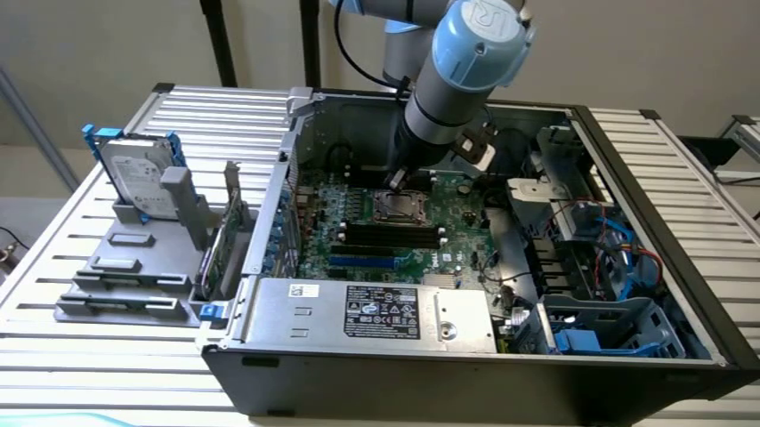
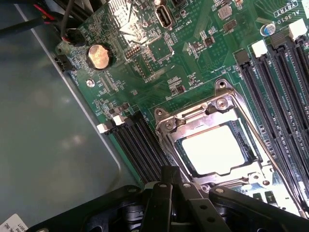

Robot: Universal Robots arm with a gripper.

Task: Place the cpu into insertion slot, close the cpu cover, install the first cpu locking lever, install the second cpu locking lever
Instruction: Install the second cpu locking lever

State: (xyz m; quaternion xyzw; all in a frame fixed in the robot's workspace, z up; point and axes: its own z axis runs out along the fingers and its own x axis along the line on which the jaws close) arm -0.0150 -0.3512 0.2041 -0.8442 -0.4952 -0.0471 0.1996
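Observation:
The cpu (image 2: 212, 150) lies flat in the insertion slot (image 2: 221, 86), its pale top glaring through the window of the cpu cover (image 2: 200, 110). The silvery cover is folded down over the chip. My gripper (image 2: 171, 175) is shut with nothing between its dark fingers, and its tips hover at the socket's edge, beside the cover. In the exterior view the arm reaches down into the open computer case, with the gripper (image 1: 397, 183) just above the socket (image 1: 400, 207) on the green motherboard.
Long black memory slots (image 2: 140, 145) flank the socket on both sides. A coin cell battery (image 2: 99, 55) sits on the board. A grey power supply box (image 1: 374, 313), a blue drive cage (image 1: 606, 331) and the case walls hem in the board. A hard drive (image 1: 133, 173) stands on the table.

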